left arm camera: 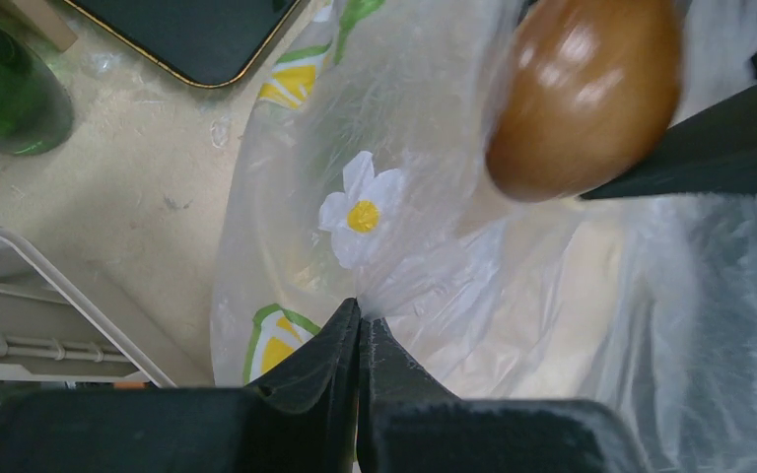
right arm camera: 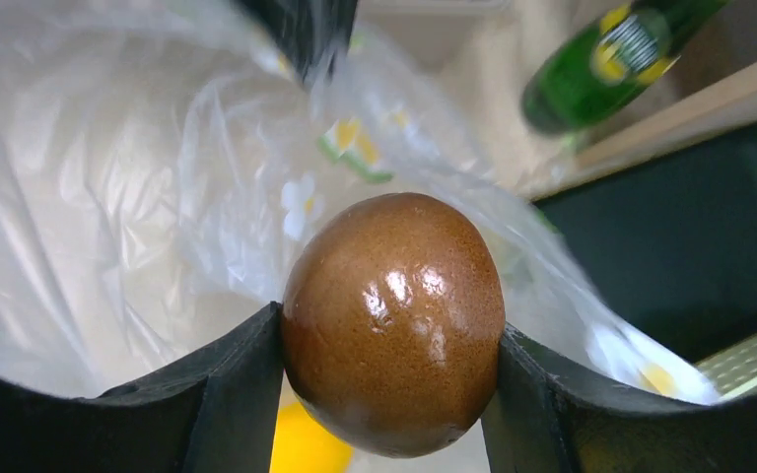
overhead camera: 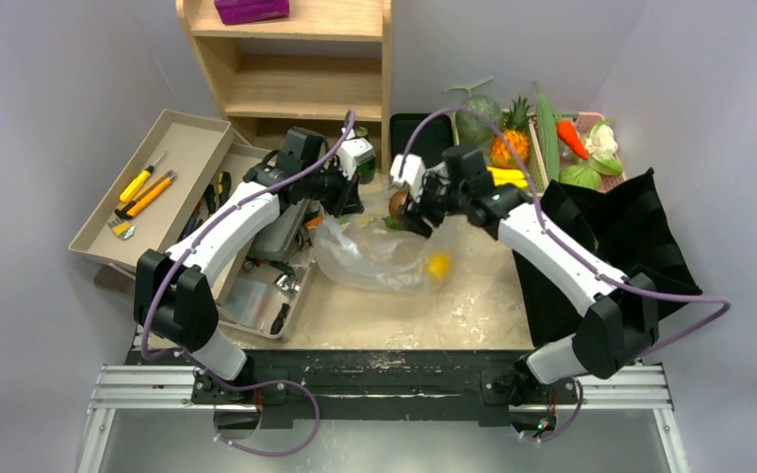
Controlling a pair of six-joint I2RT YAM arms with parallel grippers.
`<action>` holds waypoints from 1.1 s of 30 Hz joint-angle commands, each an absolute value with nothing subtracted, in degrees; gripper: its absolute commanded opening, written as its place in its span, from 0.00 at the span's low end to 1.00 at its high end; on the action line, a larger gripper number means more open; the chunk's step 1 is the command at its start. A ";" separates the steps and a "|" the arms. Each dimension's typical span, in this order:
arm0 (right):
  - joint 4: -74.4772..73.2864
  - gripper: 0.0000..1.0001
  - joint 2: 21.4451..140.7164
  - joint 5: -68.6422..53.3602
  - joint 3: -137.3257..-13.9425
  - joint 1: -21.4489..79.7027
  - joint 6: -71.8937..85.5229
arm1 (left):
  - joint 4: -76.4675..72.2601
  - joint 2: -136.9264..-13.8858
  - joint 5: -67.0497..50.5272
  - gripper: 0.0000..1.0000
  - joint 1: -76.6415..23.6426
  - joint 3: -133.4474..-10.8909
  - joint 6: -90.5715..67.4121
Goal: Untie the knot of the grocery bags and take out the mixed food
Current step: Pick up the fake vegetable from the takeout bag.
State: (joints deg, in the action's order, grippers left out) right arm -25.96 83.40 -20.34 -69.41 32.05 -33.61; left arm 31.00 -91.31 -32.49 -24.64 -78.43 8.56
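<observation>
- Your left gripper (left arm camera: pixel 359 330) has its jaws pressed fully together. A fold of the clear plastic bag (left arm camera: pixel 434 266) is pinched at the tips, low in the centre of the left wrist view.
- Your right gripper (right arm camera: pixel 389 345) is partly open around a glossy brown oval piece (right arm camera: pixel 394 286). One finger presses each side of it, at the bottom centre of the right wrist view.
- In the left wrist view the same brown piece sits at the upper right, above the bag's film and against a dark finger.
- From overhead, the plastic bag (overhead camera: pixel 375 261) lies crumpled on the table at the centre of the frame. Both grippers meet at its upper edge.
- A yellow citrus (overhead camera: pixel 439 265) shows through the film at the bag's right end.
- The bag is printed with white daisies and lemon slices. You cannot tell from these views whether a knot is in it.
- The black cloth bag (overhead camera: pixel 631 236) lies spread open at the right of the overhead frame, partly under your right arm.
- A green bottle (right arm camera: pixel 611 59) lies at the upper right of the right wrist view, beside the black tray (right arm camera: pixel 690 236).
- A melon (overhead camera: pixel 478 116), a pineapple (overhead camera: pixel 511 143) and a cucumber (overhead camera: pixel 548 133) sit together at the top, right of centre.
</observation>
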 commanded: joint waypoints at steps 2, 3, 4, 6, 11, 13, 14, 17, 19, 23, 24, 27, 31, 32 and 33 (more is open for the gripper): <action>-29.64 0.46 83.24 -42.85 -80.55 26.13 -22.42 | 30.58 -91.39 -32.60 0.00 -24.85 -80.68 8.33; -29.72 0.46 83.64 -45.27 -81.90 25.41 -20.59 | 30.55 -91.45 -32.65 0.00 -24.87 -80.76 8.12; -29.79 0.46 84.01 -47.45 -82.87 24.90 -19.22 | 30.55 -91.49 -32.63 0.00 -24.87 -80.77 7.97; -30.73 0.46 84.76 -50.03 -84.40 24.63 -17.78 | 30.52 -91.58 -32.54 0.00 -24.95 -80.69 7.85; -30.62 0.45 84.42 -55.31 -86.19 23.02 -12.27 | 30.69 -91.51 -32.08 0.00 -24.96 -80.63 7.73; -27.23 0.45 84.51 -57.54 -87.95 20.52 -4.61 | 30.95 -91.58 -31.99 0.00 -24.96 -80.67 7.61; -23.95 0.45 84.84 -58.74 -89.19 18.46 1.42 | 30.94 -91.58 -31.93 0.00 -24.96 -80.68 7.49; -13.24 0.45 87.34 -58.59 -94.24 10.98 15.73 | 30.90 -91.73 -32.11 0.00 -24.93 -80.75 7.10; -14.18 0.45 90.24 -53.85 -98.78 6.86 16.59 | 30.86 -91.98 -32.24 0.00 -25.02 -81.06 6.93; -23.26 0.46 94.48 -32.16 -107.92 3.73 4.45 | 30.75 -92.85 -32.57 0.00 -25.04 -81.79 6.57; -24.31 0.45 95.78 -25.37 -109.92 3.48 2.08 | 30.67 -93.01 -32.62 0.00 -25.05 -81.98 6.51; -27.01 0.45 101.33 -6.95 -116.66 2.38 -3.85 | 30.47 -93.32 -32.61 0.00 -25.05 -82.17 6.31; -26.23 0.44 107.15 2.72 -121.00 -2.07 -5.63 | 29.98 -93.34 -32.59 0.00 -25.05 -81.80 5.86; -25.44 0.42 107.95 4.12 -120.86 -2.81 -6.19 | 29.79 -93.34 -32.60 0.00 -25.05 -81.56 5.73; -24.99 0.42 108.92 5.34 -121.08 -3.34 -6.98 | 29.46 -93.26 -32.54 0.00 -24.99 -81.30 5.59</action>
